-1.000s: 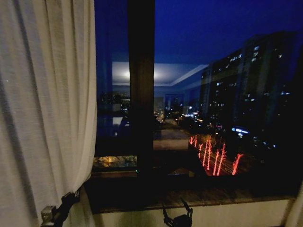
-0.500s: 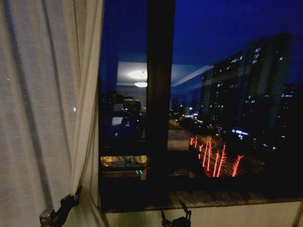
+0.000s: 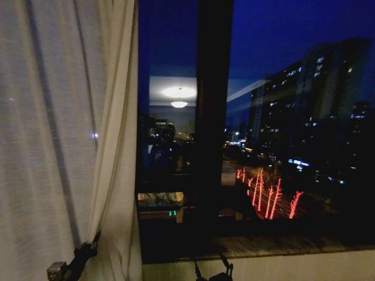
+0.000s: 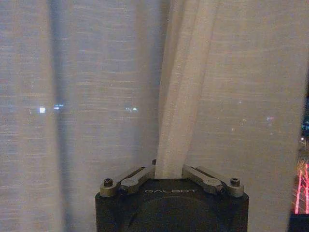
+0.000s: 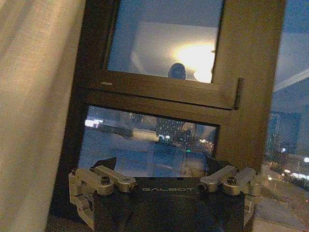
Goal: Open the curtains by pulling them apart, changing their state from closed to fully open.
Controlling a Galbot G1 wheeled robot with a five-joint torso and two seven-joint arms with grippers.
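Our left tool [image 3: 88, 249] is clamped on a gathered fold of the sheer curtain [image 3: 58, 146], whose inner edge has shifted against the dark window frame [image 3: 214, 117] since a moment ago, though our head has turned too. Glass is exposed to the sill's [image 3: 281, 246] right end. Our right tool [image 5: 161, 166] stands wide and empty, "GALBOT" printed on both.

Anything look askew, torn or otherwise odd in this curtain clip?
Nothing stands out. The left tool is shut on a bunched fold of the sheer curtain, which hangs intact at the window's left. The right tool is open and empty, low before the window frame.
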